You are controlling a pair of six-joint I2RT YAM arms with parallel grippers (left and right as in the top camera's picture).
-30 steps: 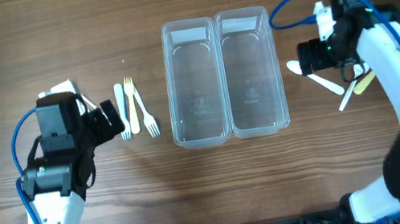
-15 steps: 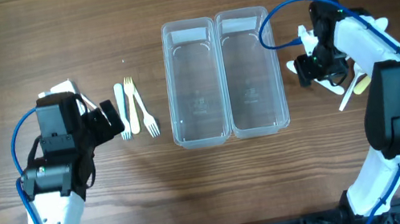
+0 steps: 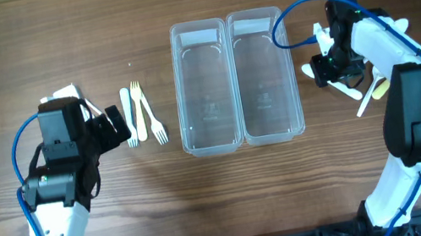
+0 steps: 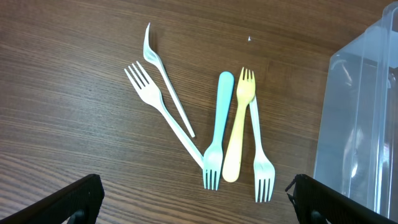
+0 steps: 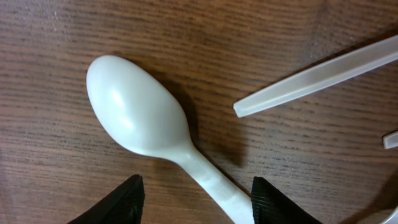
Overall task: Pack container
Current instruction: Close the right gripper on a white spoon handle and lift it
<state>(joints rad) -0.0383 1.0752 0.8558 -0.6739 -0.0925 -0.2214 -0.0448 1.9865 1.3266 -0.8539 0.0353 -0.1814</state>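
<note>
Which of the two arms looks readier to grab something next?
The right. The right gripper, open, sits low with the handle of the white spoon between its fingers. The left gripper, also open, looks farther from the forks.

The overhead camera looks straight down on the table, my arm bases at its near edge. My left wrist camera looks down from higher up on the forks toward the left edge, sharing them and a container wall with overhead. My right wrist camera hovers very close over a white spoon toward the right edge
</note>
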